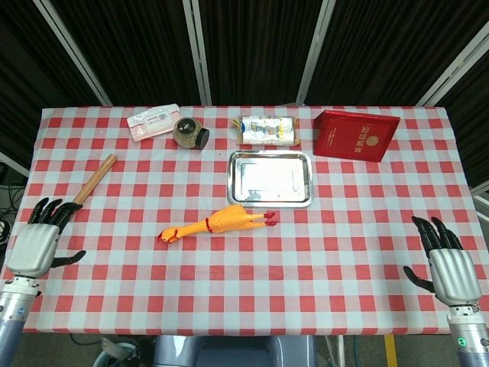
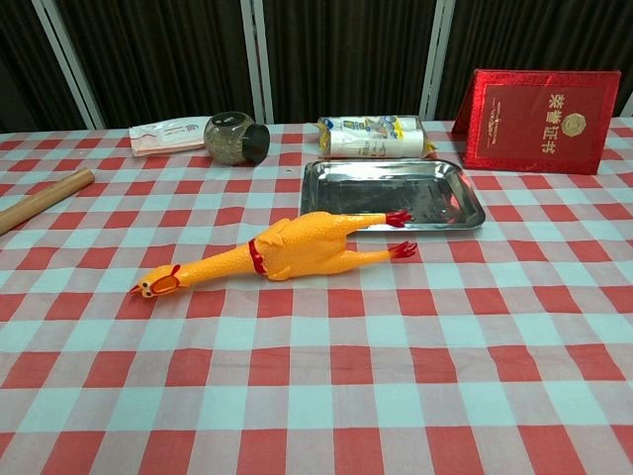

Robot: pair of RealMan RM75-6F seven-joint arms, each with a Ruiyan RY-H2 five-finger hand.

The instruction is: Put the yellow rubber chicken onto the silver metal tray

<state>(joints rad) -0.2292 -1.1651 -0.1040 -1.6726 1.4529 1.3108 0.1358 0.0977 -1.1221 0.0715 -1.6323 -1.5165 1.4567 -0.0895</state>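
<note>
The yellow rubber chicken (image 1: 218,223) (image 2: 282,252) lies flat on the checked cloth, head to the left, red feet reaching the near rim of the silver metal tray (image 1: 270,178) (image 2: 392,192). The tray holds nothing. My left hand (image 1: 37,245) hovers over the table's left edge, fingers spread and holding nothing. My right hand (image 1: 446,264) is at the near right corner, fingers also spread and holding nothing. Both hands are far from the chicken and show only in the head view.
Along the back stand a white packet (image 1: 153,121), a dark jar on its side (image 1: 190,132), a wrapped roll (image 1: 265,130) and a red box (image 1: 356,134). A wooden stick (image 1: 89,186) lies at the left, close to my left hand.
</note>
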